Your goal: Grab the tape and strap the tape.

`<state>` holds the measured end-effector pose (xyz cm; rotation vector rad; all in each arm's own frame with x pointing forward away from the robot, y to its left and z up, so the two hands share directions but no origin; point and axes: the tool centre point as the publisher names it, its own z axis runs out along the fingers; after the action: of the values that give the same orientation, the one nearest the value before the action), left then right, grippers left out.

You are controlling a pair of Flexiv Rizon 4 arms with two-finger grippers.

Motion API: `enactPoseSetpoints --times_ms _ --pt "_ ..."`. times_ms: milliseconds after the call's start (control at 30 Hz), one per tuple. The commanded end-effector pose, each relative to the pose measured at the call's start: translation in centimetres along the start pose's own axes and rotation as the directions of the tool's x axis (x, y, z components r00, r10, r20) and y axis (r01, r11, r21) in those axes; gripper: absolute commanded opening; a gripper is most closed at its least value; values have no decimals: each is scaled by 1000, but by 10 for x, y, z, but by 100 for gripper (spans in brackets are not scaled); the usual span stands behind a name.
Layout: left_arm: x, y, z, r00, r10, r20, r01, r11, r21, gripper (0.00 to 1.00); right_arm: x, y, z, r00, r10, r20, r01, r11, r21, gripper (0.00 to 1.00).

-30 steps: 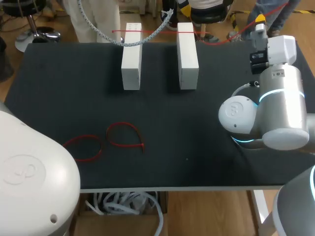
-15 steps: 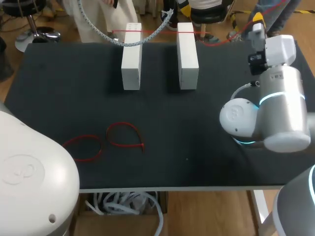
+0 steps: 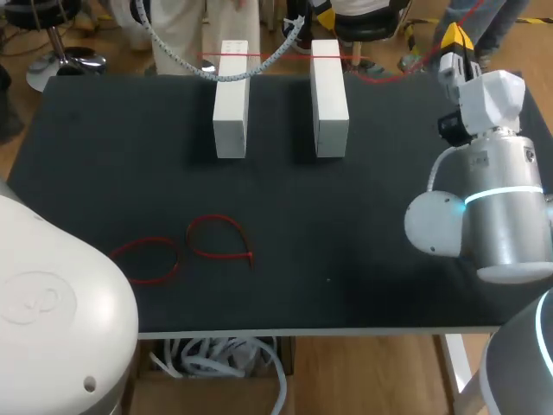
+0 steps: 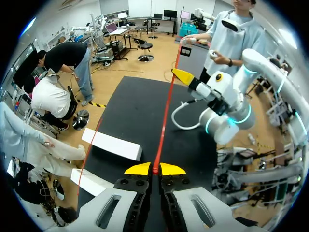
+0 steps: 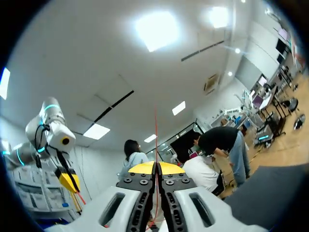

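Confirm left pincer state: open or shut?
Shut on the red tape: yellow tips of the left pincer meet, tape running out between them.

The table (image 3: 86,173) has a flat black top with straight edges. The floor (image 3: 371,372) around it is of light brown wood. Beyond the table's far left corner stands the chrome base of a swivel chair (image 3: 67,60). The white ceiling (image 5: 96,72) carries bright rectangular light panels (image 5: 157,30).
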<state>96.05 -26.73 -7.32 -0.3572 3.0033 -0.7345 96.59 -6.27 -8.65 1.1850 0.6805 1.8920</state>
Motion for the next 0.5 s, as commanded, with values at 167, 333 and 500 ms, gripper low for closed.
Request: enactPoseSetpoints --times_ms 167,333,500 --pt "0 -1 0 1000 -1 1 1 1000 -6 0 12 -6 1 982 -147 119 141 988 55 0" --pt "0 -1 0 1000 -1 1 1 1000 -6 0 17 -7 -2 957 -230 177 211 970 122 0" --pt "0 -1 0 1000 -1 1 1 1000 -6 0 15 -10 -5 924 -296 243 259 950 171 0"
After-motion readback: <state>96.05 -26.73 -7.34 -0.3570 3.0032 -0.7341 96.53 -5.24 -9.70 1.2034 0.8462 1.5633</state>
